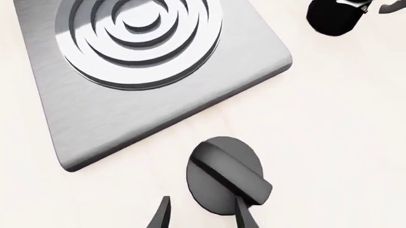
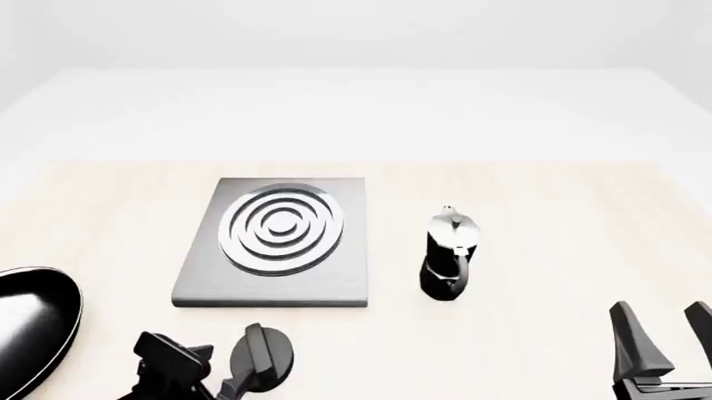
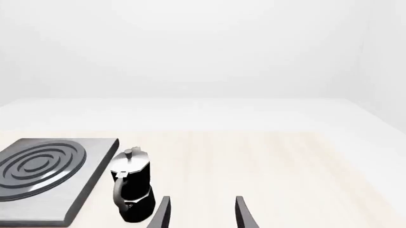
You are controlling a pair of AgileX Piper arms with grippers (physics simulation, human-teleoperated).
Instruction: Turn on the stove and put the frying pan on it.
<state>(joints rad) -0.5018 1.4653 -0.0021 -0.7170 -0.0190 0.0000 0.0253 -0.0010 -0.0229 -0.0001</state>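
My left gripper [image 1: 201, 216] hangs just above the small black oval knob [image 1: 225, 173] with its raised ridge, which sits on the pale wooden table [image 2: 534, 250] just off the near edge of the flat square grey metal stove [image 2: 278, 242] with concentric silver rings. My fingers are spread, one tip over bare table beside the knob and the other [image 1: 244, 213] overlapping the end of the ridge. I cannot tell if it touches. I judge they are parted this way so the ridge can sit between them for a twist, and that turning on the stove is the step in hand.

The round shallow glossy black frying pan [image 2: 33, 321] with its thin pale rim lies well to the left of the stove, at the table's near-left, half out of the front view; its handle is not visible. It is not yet on the rings.

My right gripper [image 2: 662, 346] waits near the table's near-right, well apart from the stove, fingers spread and holding nothing. The small black-and-silver moka pot [image 2: 448, 254] stands upright just right of the stove, so the pan's path from the left looks unobstructed.
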